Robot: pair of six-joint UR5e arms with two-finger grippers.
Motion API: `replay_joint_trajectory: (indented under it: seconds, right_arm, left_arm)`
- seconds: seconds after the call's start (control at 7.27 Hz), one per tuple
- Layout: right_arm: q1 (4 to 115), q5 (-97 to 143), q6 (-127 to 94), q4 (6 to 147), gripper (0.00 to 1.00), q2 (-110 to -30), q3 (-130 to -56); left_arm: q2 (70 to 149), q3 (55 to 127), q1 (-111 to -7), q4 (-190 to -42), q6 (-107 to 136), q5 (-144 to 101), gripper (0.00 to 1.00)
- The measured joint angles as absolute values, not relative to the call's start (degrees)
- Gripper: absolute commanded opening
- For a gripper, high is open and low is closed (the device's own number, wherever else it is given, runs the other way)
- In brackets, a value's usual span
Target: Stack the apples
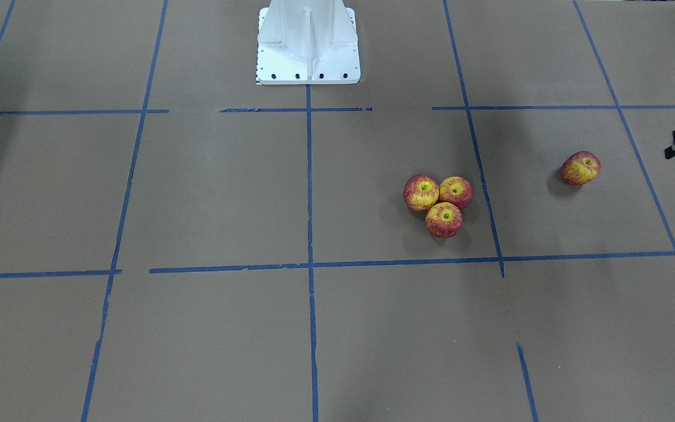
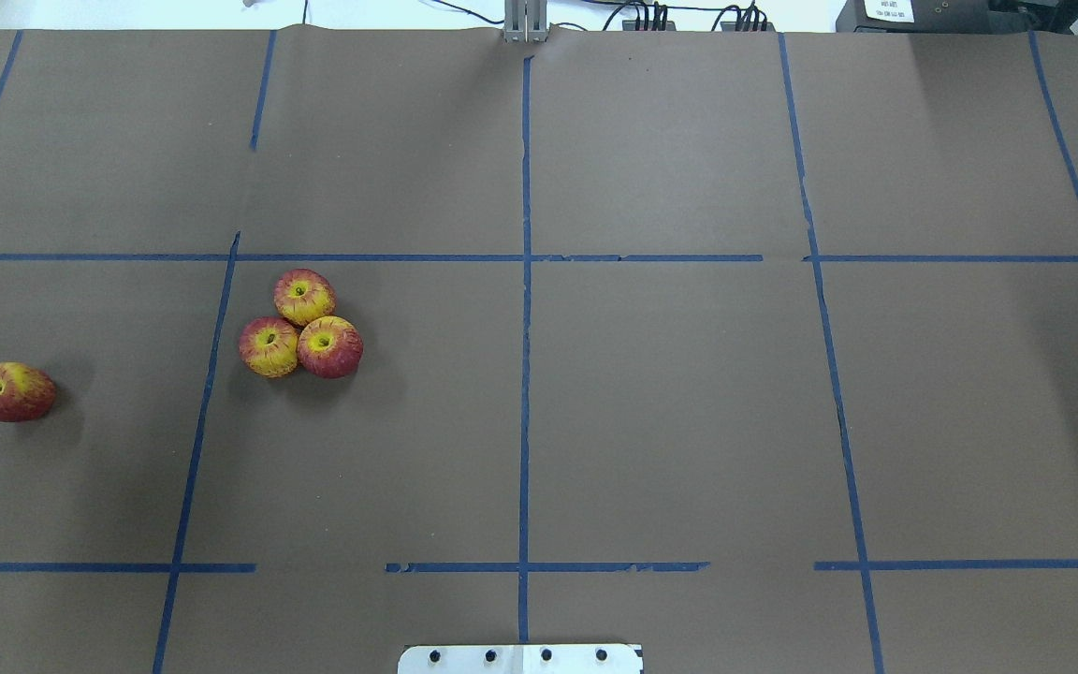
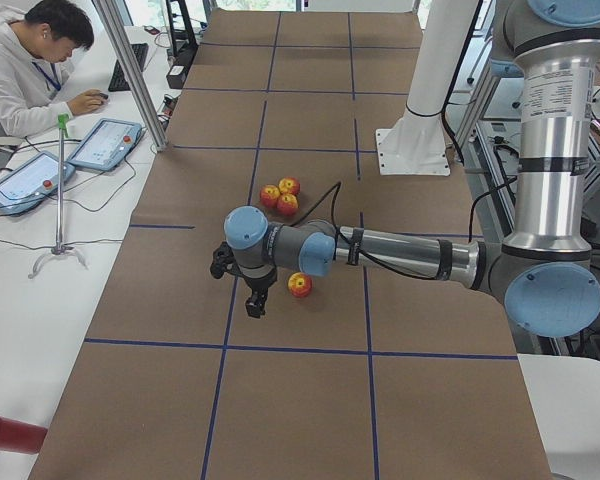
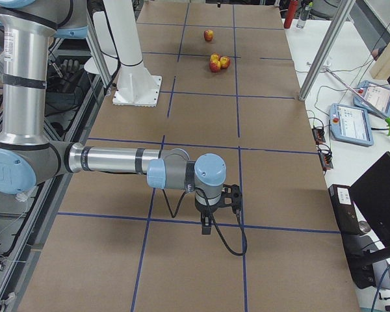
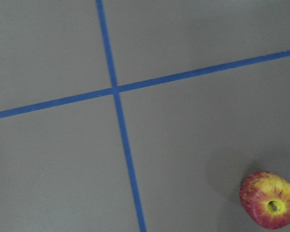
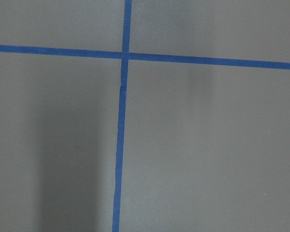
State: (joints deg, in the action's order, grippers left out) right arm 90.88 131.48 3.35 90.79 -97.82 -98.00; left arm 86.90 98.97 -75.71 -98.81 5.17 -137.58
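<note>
Four apples (image 2: 304, 297) are lying on one table (image 2: 689, 421): three are sitting together in a group and touching one another, and one lone apple (image 2: 13, 391) is lying apart from them. Two robot arms are reaching over the table, one left arm (image 3: 400, 250) and one right arm (image 4: 117, 159). One white base (image 1: 308, 41) is standing at the table's edge. One operator (image 3: 30, 60) is sitting beside two tablets (image 3: 105, 143).

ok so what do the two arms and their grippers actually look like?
Both match. The left arm and right arm are silver tubes with dark grey joint housings and round light-blue caps. A black cable runs along each forearm and loops loose near the wrist. The left gripper and right gripper are all black with slim jaws. Any markings are too small to read.
</note>
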Motion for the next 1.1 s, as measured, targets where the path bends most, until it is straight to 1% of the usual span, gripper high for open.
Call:
replay_joint_trajectory:
  seconds: [0.28, 0.55, 1.1]
  right_arm:
    - [90.9, 131.5, 3.4, 90.8, 1.0, -97.8, -98.0]
    - [90.9, 131.5, 3.4, 90.8, 1.0, -97.8, -98.0]
    - [90.9, 131.5, 3.4, 90.8, 1.0, -97.8, -98.0]
  left_arm:
    - [83.0, 99.1, -68.8, -113.3, 16.2, -133.6, 1.0]
    - [82.1, 96.7, -61.9, -121.8, 24.4, -130.6, 1.0]
    - [82.2, 95.5, -58.6, -124.5, 26.6, -130.0, 1.0]
